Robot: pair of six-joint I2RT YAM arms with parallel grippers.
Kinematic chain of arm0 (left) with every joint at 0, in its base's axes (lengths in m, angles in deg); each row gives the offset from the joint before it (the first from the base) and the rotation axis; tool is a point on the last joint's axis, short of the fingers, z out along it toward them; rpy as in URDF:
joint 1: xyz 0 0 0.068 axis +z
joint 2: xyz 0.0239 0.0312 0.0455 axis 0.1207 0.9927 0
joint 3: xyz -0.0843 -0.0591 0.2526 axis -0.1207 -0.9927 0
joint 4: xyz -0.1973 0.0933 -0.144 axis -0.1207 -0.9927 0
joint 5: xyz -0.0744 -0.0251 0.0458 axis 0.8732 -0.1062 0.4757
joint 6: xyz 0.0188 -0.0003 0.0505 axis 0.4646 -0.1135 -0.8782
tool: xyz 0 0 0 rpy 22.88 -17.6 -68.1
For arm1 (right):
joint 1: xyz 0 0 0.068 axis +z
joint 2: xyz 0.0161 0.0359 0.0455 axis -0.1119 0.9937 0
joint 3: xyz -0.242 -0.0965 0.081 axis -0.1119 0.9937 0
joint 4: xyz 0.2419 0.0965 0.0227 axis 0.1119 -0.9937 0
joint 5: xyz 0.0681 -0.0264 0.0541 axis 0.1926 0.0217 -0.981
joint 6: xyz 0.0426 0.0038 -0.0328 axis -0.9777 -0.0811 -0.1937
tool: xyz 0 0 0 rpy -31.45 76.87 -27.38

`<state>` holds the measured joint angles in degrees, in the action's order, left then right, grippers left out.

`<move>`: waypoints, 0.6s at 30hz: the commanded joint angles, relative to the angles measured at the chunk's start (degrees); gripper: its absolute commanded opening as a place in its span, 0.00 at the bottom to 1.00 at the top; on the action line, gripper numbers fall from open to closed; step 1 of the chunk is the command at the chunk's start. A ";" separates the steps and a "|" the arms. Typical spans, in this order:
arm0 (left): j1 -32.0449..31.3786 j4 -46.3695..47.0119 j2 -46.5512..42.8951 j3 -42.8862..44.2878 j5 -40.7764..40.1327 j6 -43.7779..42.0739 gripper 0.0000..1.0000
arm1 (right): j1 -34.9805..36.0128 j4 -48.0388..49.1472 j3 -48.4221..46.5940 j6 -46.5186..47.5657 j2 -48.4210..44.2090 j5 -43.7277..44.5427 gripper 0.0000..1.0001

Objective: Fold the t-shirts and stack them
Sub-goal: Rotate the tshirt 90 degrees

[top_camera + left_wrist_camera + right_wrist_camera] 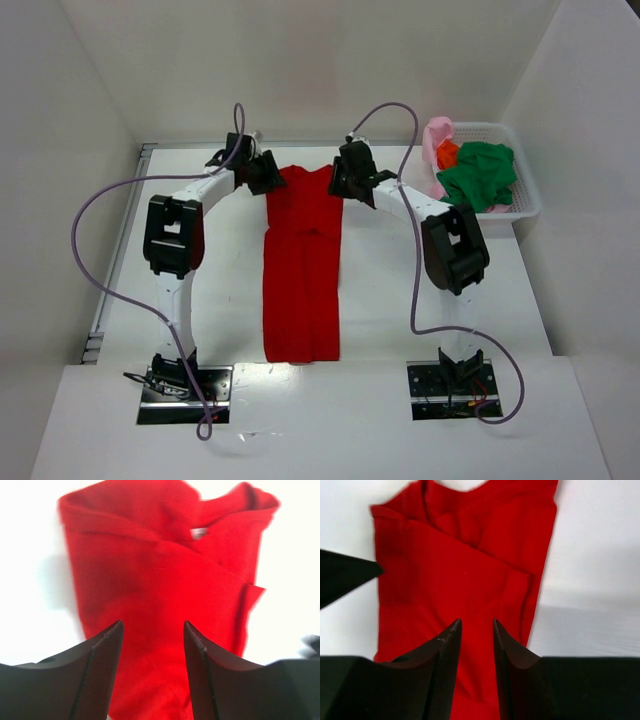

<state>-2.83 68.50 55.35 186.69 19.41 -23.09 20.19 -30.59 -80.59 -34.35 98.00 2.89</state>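
My left pincer (pixel 153 624) hangs over the far left corner of the red shirt (pixel 302 270), fingers apart and holding nothing. My right pincer (pixel 477 621) hangs over the far right corner, fingers also apart. The shirt lies on the table (pixel 400 300) as a long narrow strip, collar away from me. Green (pixel 480 175), pink (pixel 436 135) and orange (pixel 447 153) shirts sit bunched in the basket (pixel 527 190), far right.

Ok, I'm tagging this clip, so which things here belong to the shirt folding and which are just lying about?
Job: bright red cloth t-shirt, folded into a strip.
Just there: dark green cloth t-shirt, pale pink cloth t-shirt, orange cloth t-shirt, bundled together; white plastic lattice basket holding those three; white table.
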 commanded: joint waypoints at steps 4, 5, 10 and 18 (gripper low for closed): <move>-0.26 2.11 -3.86 -0.25 4.67 -3.26 0.52 | -0.16 -0.79 -4.44 0.11 7.17 -2.51 0.37; -0.87 2.11 -3.86 -0.25 4.67 -3.26 0.49 | -0.16 -0.79 -4.44 0.11 7.17 -2.51 0.35; -0.88 2.11 -0.43 0.37 7.30 -3.26 0.47 | -0.16 -0.79 -4.44 -0.51 9.36 -1.99 0.33; -0.88 0.36 3.08 2.13 4.59 -3.26 0.46 | -0.16 -3.52 -5.58 0.20 12.27 2.48 0.30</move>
<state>-3.72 69.11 56.66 186.78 24.81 -25.14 20.19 -32.71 -84.07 -34.57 108.82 2.12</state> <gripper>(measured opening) 0.458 0.302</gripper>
